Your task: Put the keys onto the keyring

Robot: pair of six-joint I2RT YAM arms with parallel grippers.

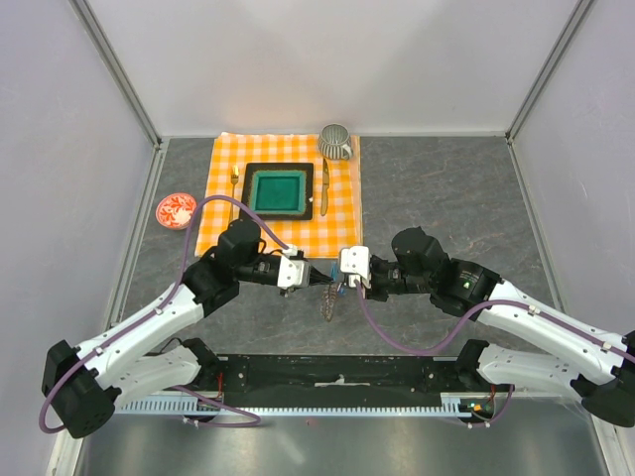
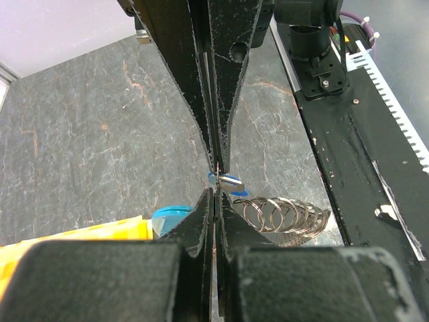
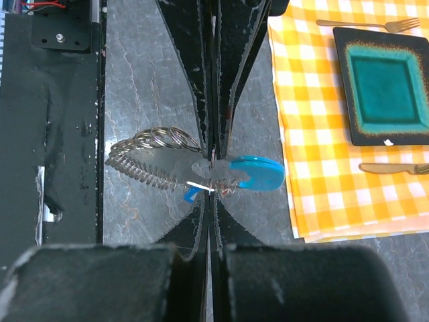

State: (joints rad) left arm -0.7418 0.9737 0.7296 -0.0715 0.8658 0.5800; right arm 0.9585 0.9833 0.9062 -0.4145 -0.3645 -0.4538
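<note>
Both grippers meet tip to tip above the grey table, just in front of the checked cloth. My left gripper [image 1: 319, 280] [image 2: 215, 193] is shut, pinching the keyring by the end with the curved bright-blue tag [image 3: 258, 173] [image 2: 171, 218]. Facing it, my right gripper [image 1: 342, 286] [image 3: 213, 193] is shut on a thin bright metal piece where the keyring's end comes in. The keyring [image 3: 144, 161] [image 2: 288, 215] [image 1: 327, 305], a floppy silvery coiled loop, trails from the pinch point toward the near edge. A small blue-ended piece [image 2: 226, 181] shows between the tips. No red-headed key is in view.
An orange-checked cloth [image 1: 223, 213] behind the grippers carries a green square plate [image 1: 278, 169] on a dark rim, a gold fork [image 1: 235, 188] and a gold knife [image 1: 324, 188]. A grey cup [image 1: 335, 141] stands at the cloth's back corner. A red dish [image 1: 176, 210] lies left. A black rail [image 1: 337, 372] runs along the near edge.
</note>
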